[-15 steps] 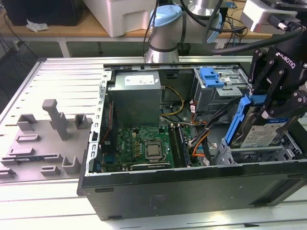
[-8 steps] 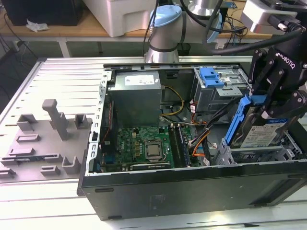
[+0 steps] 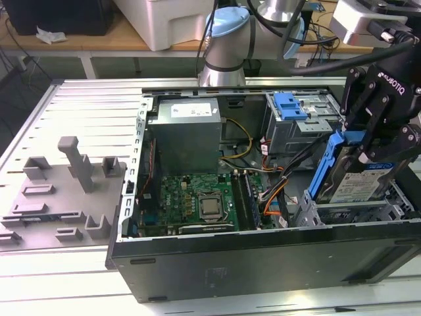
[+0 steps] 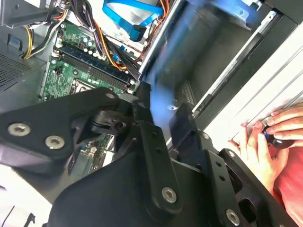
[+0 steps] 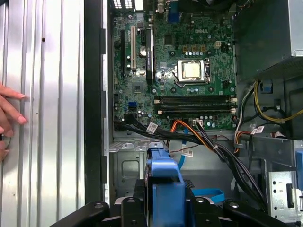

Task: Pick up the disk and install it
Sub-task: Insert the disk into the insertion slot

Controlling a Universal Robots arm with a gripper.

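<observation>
Your disk [image 3: 360,186] shows a silvery metal face, a glossy paper label and a smooth blue plastic carrier frame [image 3: 327,164]. Your gripper [image 3: 370,149] is matt black. The computer case [image 3: 263,260] is matt dark-grey sheet metal, and the table [image 3: 79,99] is ribbed, bright metal.

- Arm [image 3: 223,46]: silver-grey rounded joints, one with a pale blue end cap.
- Pincer [image 3: 376,145]: matte black, with jointed link fingers and white lettering on its body.
- Cables [image 3: 316,64]: thick, black, bundled.
- Screws [image 4: 54,141]: silver, set into the black links.
</observation>
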